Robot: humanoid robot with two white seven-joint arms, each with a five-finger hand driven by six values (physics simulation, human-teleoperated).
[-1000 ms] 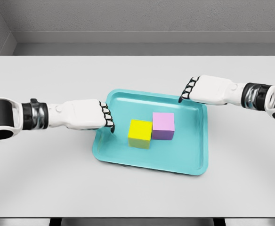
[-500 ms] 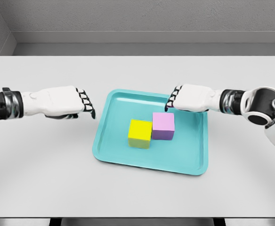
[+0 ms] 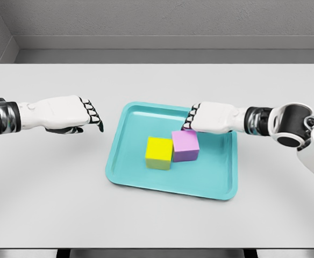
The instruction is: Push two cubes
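Observation:
A yellow cube and a pink cube stand side by side, touching, in a teal tray at the table's middle. My right hand reaches in from the right with its fingers curled, its knuckles at the pink cube's upper back edge. My left hand hovers over the table left of the tray, clear of it, fingers curled and holding nothing.
The grey table spreads wide around the tray. A grey wall runs behind its far edge.
My left hand has drawn back leftward off the tray's left rim. My right hand has slid left and down to the pink cube. The pink cube has turned slightly.

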